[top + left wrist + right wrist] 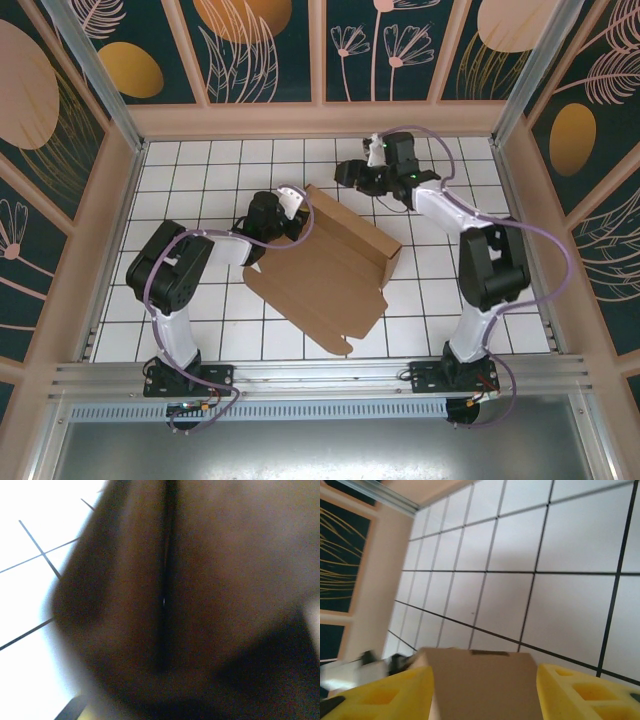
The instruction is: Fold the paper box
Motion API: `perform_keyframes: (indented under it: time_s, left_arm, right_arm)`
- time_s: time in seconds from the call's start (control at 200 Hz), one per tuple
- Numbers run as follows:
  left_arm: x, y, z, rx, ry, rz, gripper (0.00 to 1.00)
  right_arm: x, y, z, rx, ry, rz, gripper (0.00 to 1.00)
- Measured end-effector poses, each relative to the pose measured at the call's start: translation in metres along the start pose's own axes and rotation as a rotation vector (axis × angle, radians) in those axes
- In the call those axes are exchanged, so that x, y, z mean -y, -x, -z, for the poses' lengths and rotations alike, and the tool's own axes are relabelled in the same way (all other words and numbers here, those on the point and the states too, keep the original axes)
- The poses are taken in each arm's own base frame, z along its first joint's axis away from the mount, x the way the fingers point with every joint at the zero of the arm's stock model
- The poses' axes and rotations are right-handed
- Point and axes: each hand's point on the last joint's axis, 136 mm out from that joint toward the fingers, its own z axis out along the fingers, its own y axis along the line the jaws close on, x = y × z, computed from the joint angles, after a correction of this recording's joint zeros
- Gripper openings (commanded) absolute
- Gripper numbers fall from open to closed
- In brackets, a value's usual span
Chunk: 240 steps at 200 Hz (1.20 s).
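Part-folded paper box [325,265] on tiled surface [200,170] — right pincer [485,682] apart at its edge; left pincer [288,213] against it, grip unclear.

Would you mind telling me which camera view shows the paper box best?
The top external view: nearly the whole paper box shows, flaps and raised wall included. The left wrist view gives a blurred brown close-up with a dark crease; the right wrist view catches one flap at the bottom edge.

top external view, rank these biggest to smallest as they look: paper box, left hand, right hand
1. paper box, by far the largest
2. left hand and right hand: they look about the same size, so no ranking between them
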Motion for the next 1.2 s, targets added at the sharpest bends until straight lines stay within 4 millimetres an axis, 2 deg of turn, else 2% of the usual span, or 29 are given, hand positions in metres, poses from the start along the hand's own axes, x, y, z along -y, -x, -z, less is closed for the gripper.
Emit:
perform_keyframes:
  time_s: [0.155, 0.285, 0.5, 0.726, 0.811, 0.941, 1.016, 1.106, 1.201]
  left_arm:
    - [0.001, -0.001, 0.001, -0.008, -0.002, 0.002, 0.04]
    - [0.001, -0.002, 0.003, -0.017, 0.006, 0.006, 0.0]
    - [-0.001, -0.002, 0.005, -0.032, 0.03, 0.025, 0.0]
    - [-0.003, -0.003, 0.005, -0.039, 0.063, 0.034, 0.0]
    - [-0.004, -0.003, 0.005, -0.04, 0.079, 0.035, 0.0]
    - [-0.001, -0.003, 0.005, -0.042, 0.088, 0.028, 0.0]
    - [0.003, -0.002, 0.005, -0.044, 0.086, 0.023, 0.07]
    - [0.006, -0.003, 0.005, -0.047, 0.085, 0.023, 0.25]
    - [0.005, -0.005, 0.006, -0.057, 0.087, 0.03, 0.39]
  right_arm:
    - [0.039, -0.044, -0.046, -0.133, -0.05, -0.078, 0.5]
    - [0.044, -0.069, -0.065, -0.2, -0.05, -0.112, 0.45]
    - [0.035, -0.069, -0.068, -0.2, -0.02, -0.111, 0.42]
    - [0.031, -0.071, -0.073, -0.211, 0.033, -0.125, 0.42]
    - [0.032, -0.07, -0.074, -0.207, 0.029, -0.13, 0.44]
    - [0.043, -0.066, -0.065, -0.175, -0.012, -0.15, 0.49]
    - [0.046, -0.062, -0.047, -0.149, -0.038, -0.168, 0.53]
    - [0.038, -0.041, -0.022, -0.083, -0.059, -0.143, 0.56]
    - [0.015, -0.018, 0.005, -0.006, -0.063, -0.076, 0.57]
